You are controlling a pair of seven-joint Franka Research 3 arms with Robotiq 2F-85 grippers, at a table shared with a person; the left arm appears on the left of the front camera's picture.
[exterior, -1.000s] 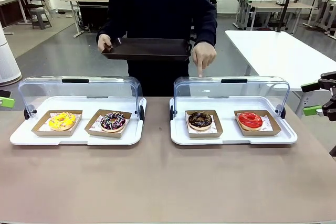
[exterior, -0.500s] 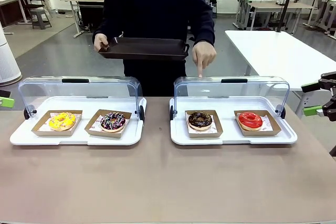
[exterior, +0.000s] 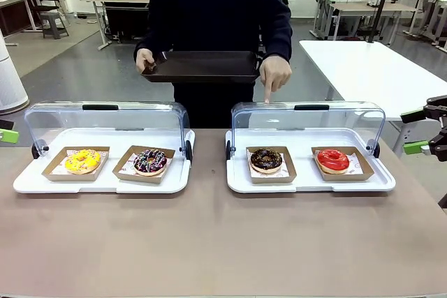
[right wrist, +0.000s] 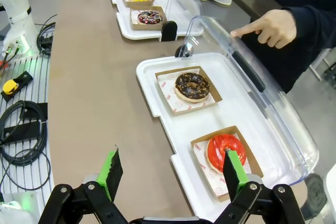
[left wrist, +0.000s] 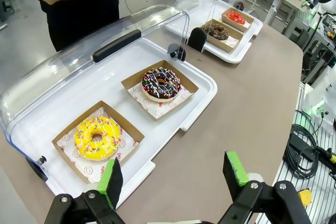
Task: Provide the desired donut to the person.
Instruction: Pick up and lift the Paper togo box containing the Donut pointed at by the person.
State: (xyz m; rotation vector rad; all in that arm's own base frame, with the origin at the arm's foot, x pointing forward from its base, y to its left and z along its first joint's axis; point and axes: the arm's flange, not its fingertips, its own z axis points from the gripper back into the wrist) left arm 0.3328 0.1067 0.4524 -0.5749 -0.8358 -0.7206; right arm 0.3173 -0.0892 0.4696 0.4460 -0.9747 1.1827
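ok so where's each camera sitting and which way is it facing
Front: robot's side of the table, facing the person holding a tray; right gripper at picture's edge.
Left wrist: above left gripper, open, facing the yellow donut.
Right wrist: above the open right gripper, facing the red donut and the pointing hand.
Shared: all three show the chocolate donut beside the red one.

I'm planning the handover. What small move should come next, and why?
Probably move the open right gripper toward the chocolate donut: the person's hand points down at it behind the raised lid, and that gripper sits nearest, holding nothing.
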